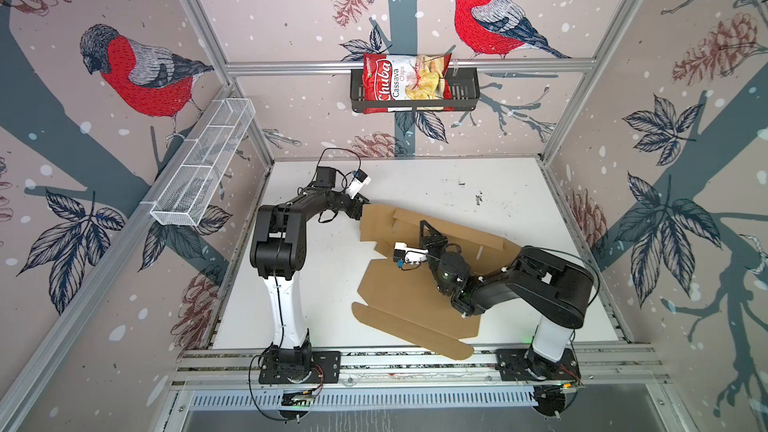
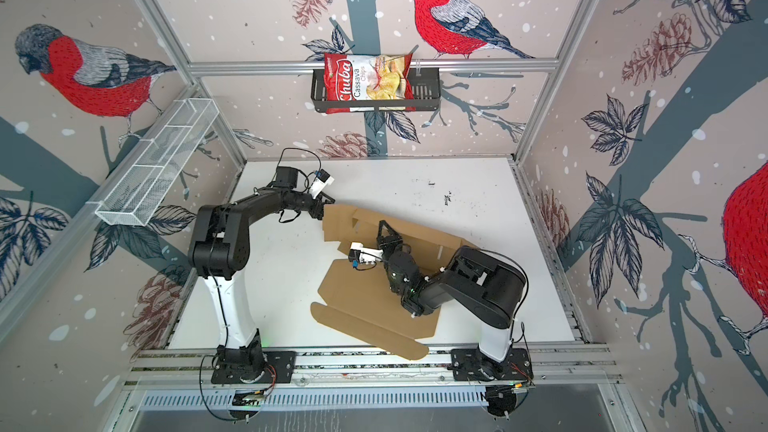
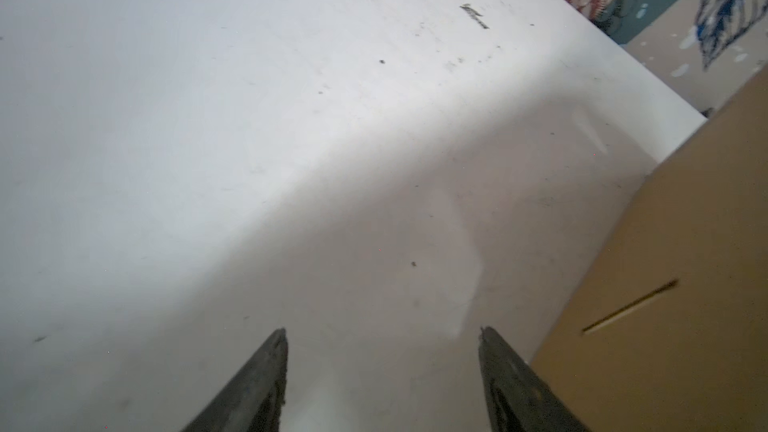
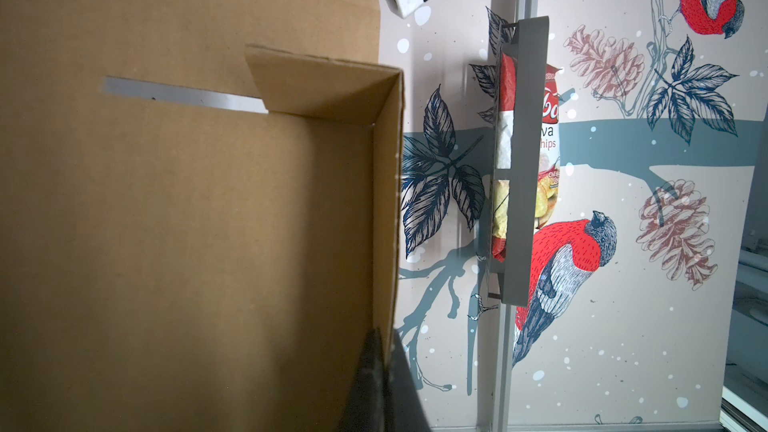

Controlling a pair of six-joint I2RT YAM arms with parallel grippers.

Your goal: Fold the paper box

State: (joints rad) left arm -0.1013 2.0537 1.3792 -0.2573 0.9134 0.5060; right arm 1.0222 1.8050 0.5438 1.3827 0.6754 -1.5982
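This is a purpose-built robot test cell in a lab. A silver aluminium profile frame (image 1: 409,65) boxes in a scuffed white tabletop (image 1: 436,184). The panel walls carry bullfinch-and-pinecone wallpaper (image 1: 291,14). Two black-and-white robot arms (image 1: 282,313) are bolted to a slotted aluminium rail (image 1: 415,361) along the lower edge of both top views.

Bright even light; soft shadow on table (image 3: 374,243); paper box (image 3: 673,276) sharp in both top views.
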